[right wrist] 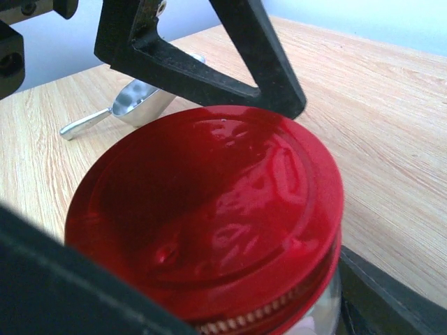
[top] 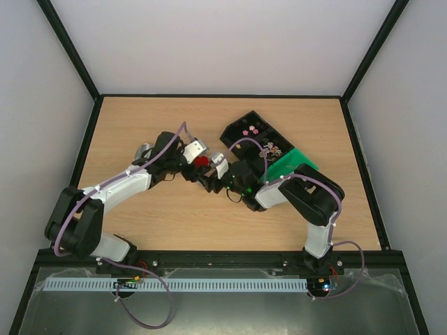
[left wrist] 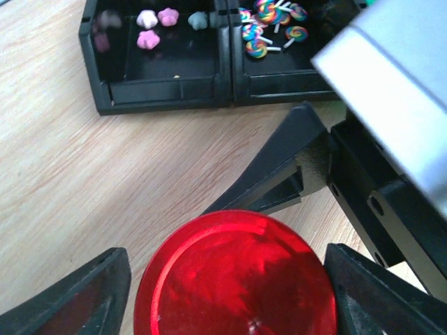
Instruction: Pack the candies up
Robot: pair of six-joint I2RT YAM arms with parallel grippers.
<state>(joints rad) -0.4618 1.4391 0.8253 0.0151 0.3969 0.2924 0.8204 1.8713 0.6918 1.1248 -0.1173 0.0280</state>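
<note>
The candies lie in a black compartment tray [left wrist: 167,94]: pink and pale star shapes [left wrist: 150,28] in one bin, mixed-colour swirl lollipops [left wrist: 269,28] in the neighbouring one. The tray also shows in the top view [top: 234,129]. A glass jar [right wrist: 328,307] with a round red lid [right wrist: 209,202] stands on the table [top: 140,125]. My left gripper [left wrist: 227,293] grips the lid [left wrist: 237,272] from above, one finger on each side. My right gripper [right wrist: 230,300] is shut on the jar's body below the lid. In the top view both grippers meet at the lid [top: 202,162].
A silver metal scoop [right wrist: 133,105] lies on the table just beyond the jar, seen at the left in the top view [top: 144,150]. A green flat piece [top: 293,162] lies beside the tray's near right side. The right arm's body [left wrist: 391,105] is close over the tray.
</note>
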